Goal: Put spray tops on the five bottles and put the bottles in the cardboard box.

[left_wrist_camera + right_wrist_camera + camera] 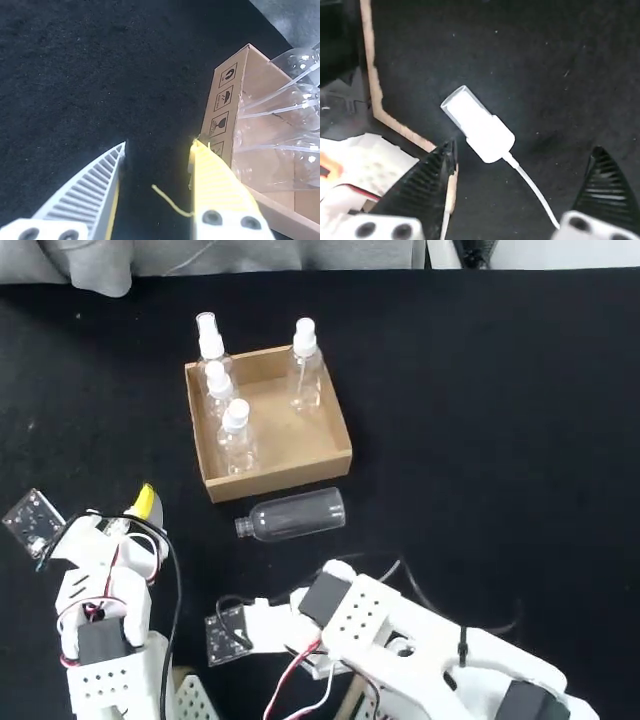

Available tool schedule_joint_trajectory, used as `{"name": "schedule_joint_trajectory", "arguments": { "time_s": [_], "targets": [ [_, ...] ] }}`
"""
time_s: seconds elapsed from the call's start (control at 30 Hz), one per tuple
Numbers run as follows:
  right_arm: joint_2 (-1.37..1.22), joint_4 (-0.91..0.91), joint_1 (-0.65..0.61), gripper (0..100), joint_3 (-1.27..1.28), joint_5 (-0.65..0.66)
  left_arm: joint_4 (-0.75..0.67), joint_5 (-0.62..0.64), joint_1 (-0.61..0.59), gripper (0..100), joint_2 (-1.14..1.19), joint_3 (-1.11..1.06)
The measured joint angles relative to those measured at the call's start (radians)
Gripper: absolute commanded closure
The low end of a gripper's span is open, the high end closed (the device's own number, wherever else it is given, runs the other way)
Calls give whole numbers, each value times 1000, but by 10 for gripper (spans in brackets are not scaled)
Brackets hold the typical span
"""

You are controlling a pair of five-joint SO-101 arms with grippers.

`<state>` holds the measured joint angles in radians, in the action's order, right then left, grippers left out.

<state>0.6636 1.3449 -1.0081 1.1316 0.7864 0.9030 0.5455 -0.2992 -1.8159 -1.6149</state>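
two claws spread: left claw (pixel 159 144) beside box (pixel 223 102); right claw (pixel 524 146) over spray top (pixel 479 125), tube (pixel 532 189) end unclear.

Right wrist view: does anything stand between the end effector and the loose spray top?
Nothing visible does. The spray top lies on the bare black table, just ahead of the right end effector, whose fingers are open.

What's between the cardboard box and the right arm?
A clear bottle with no spray top, lying on its side beside the cardboard box, ahead of the right arm; the high view shows it.
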Motion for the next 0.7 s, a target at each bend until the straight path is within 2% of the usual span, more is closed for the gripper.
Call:
{"name": "schedule_joint_trajectory", "arguments": {
  "time_s": [0.23,0.43,0.7],
  "targets": [
    [0,-77,0,649,69,103,0,0,0,812,0,0],
    [0,-149,0,658,123,138,0,0,0,812,0,0],
    [0,-158,0,851,124,138,0,0,0,812,0,0]
  ]
}}
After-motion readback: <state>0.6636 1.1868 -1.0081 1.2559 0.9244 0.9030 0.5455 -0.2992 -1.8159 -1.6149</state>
